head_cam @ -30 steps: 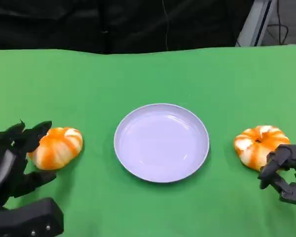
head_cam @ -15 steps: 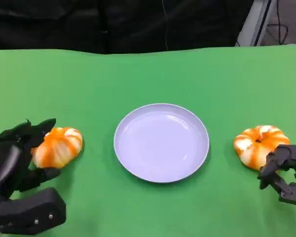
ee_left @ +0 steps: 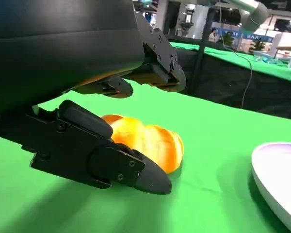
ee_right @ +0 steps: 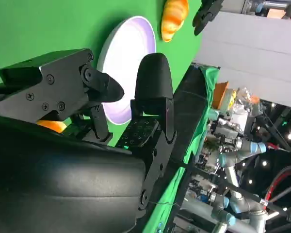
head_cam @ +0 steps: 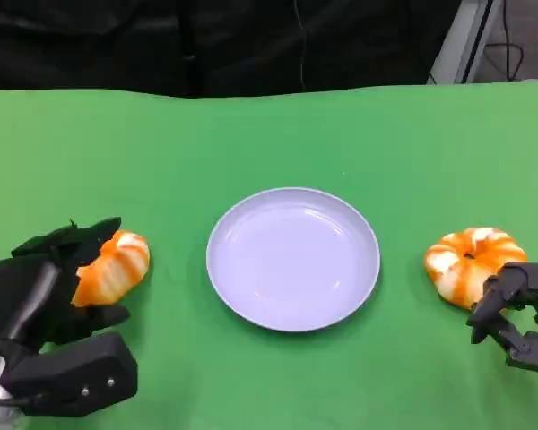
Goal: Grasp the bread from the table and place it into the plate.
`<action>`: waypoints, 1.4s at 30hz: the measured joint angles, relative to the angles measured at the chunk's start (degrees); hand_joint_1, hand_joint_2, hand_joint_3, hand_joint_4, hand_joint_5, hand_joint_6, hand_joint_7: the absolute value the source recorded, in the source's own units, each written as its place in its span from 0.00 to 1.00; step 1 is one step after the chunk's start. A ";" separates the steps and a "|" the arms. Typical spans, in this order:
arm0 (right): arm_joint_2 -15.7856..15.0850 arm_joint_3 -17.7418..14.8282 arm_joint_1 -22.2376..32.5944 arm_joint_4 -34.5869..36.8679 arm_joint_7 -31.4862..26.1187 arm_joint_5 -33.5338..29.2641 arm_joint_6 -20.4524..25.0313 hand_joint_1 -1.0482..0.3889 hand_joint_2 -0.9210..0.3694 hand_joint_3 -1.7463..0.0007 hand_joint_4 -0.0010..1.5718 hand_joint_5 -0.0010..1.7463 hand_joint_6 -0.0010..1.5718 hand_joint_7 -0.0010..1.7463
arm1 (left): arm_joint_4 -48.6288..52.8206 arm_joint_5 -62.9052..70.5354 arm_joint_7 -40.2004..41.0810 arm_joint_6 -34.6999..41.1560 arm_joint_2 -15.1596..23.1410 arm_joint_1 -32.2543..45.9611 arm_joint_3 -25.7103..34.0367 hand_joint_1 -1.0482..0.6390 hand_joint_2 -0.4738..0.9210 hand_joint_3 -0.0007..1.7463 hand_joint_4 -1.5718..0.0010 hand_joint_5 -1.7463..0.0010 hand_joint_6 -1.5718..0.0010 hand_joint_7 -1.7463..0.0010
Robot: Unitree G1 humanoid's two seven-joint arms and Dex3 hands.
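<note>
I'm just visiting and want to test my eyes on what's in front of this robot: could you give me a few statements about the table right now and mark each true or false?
1. The plate has nothing on it. True.
2. There is one bread on the table. False: there are two, the left bread and the right bread, one on each side of the plate.
3. The left hand has its fingers around the left bread. True: fingers lie on both sides of it.
4. The right hand has lifted its bread. False: the right bread lies on the green table, beside the hand.
</note>
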 measured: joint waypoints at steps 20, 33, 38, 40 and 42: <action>0.03 -0.02 0.01 0.01 0.04 0.19 -0.26 0.82 0.17 0.54 0.56 0.81 0.60 0.57 | 10.81 -0.23 -0.02 2.31 -1.81 -5.85 -4.32 0.16 1.00 0.04 0.74 1.00 0.75 1.00; 0.02 -0.01 0.02 0.00 0.04 0.14 -0.48 0.82 0.17 0.53 0.56 0.81 0.59 0.57 | 13.78 -1.90 -0.12 2.83 -1.85 -7.22 -5.54 0.35 0.99 0.02 0.75 1.00 0.75 1.00; 0.03 -0.01 0.02 0.00 0.12 0.20 -0.48 0.82 0.17 0.52 0.56 0.82 0.59 0.57 | 14.14 -2.05 -0.12 2.86 -1.83 -7.63 -5.74 0.50 0.99 0.01 0.75 1.00 0.75 1.00; 0.03 -0.01 0.02 0.00 0.11 0.22 -0.48 0.82 0.17 0.52 0.56 0.82 0.59 0.57 | 14.33 -2.09 -0.12 2.84 -1.83 -7.67 -5.80 0.52 0.99 0.01 0.75 1.00 0.75 1.00; 0.03 -0.01 0.02 0.00 0.08 0.21 -0.48 0.82 0.17 0.52 0.56 0.81 0.59 0.57 | 14.37 -2.20 -0.14 2.82 -1.83 -7.67 -5.82 0.53 0.99 0.01 0.75 1.00 0.75 1.00</action>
